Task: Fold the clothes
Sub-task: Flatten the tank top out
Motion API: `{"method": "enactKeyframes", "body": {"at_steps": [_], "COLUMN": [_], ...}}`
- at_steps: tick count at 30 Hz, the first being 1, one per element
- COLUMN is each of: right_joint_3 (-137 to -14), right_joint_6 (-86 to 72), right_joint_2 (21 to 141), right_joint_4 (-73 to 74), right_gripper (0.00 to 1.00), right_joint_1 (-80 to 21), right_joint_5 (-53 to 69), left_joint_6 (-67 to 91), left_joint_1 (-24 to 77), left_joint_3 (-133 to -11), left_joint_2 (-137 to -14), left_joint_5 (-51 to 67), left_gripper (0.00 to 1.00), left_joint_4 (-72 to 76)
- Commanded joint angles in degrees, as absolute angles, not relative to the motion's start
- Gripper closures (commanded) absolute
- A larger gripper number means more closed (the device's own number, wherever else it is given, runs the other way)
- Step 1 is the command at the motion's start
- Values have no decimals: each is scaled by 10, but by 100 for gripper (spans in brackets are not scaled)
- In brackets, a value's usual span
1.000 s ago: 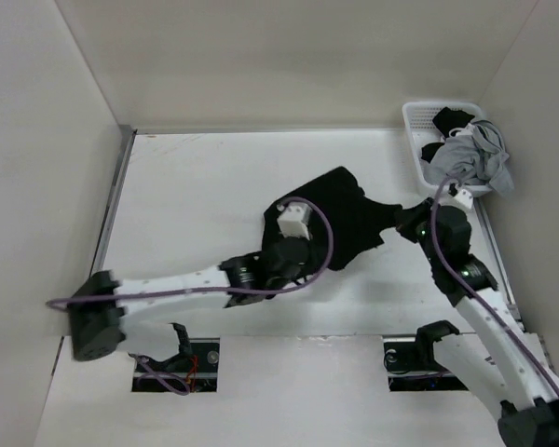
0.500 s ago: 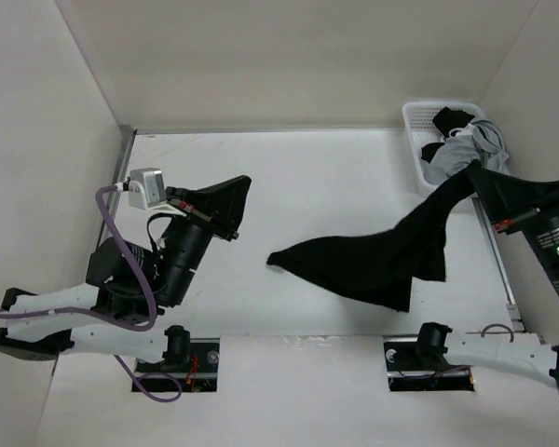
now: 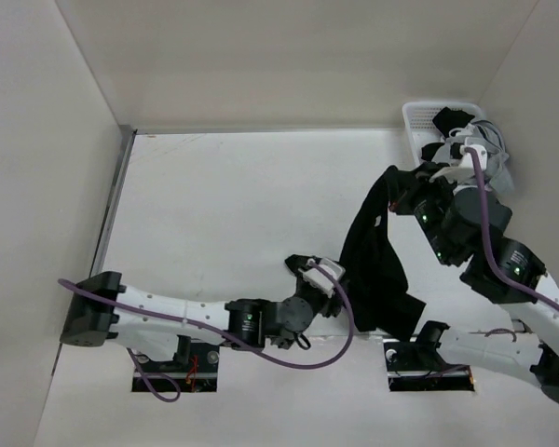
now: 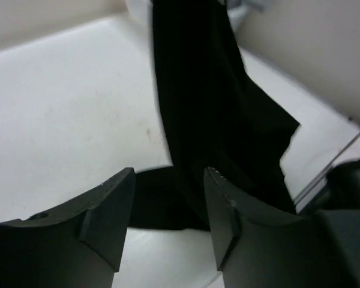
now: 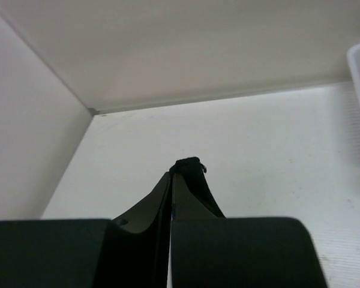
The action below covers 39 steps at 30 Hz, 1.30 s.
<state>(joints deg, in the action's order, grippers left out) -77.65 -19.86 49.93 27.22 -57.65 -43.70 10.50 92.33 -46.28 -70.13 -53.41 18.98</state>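
1. The black garment hangs as a long strip from the right gripper, whose fingers are pressed together on a pinch of its cloth.
2. The strip runs from beside the white basket toward the near edge of the table, where its lower end pools.
3. The left gripper has its jaws apart and holds nothing. The cloth lies just beyond it, perhaps touching.
4. Grey clothing lies in the basket, partly hidden by the right arm.

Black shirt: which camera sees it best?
Top external: nearly the whole black shirt shows, hanging down to the table. Left wrist sees only part, close up; right wrist just a tiny tip pinched in the right pincer.
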Motion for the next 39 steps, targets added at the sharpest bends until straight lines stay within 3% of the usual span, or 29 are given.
{"method": "enactKeyframes", "body": {"at_steps": [1, 4, 9, 18, 29, 35, 39], "right_joint_3": [-767, -753, -742, -741, -736, -738, -752], "right_joint_6": [-237, -264, -276, -277, -279, -279, -272], "right_joint_2": [503, 530, 548, 555, 553, 544, 527], "right_joint_4": [236, 221, 197, 191, 185, 187, 202], "right_gripper": [100, 100, 100, 100, 100, 100, 100], "right_joint_1": [-485, -404, -369, -366, -337, -334, -334], "right_joint_5": [-307, -222, -178, -174, -148, -143, -142], "left_joint_6": [185, 198, 221, 283, 327, 323, 274], "left_joint_1": [904, 898, 868, 768, 760, 743, 735], "left_joint_3": [-458, -462, -457, -503, -524, -532, -536], "left_joint_2": [-728, -773, -781, -827, -879, -863, -721], "left_joint_5": [-440, -406, -423, -341, -246, -302, -385], "left_gripper": [47, 37, 29, 29, 45, 86, 94], "left_joint_4": [204, 202, 206, 152, 120, 81, 37]}}
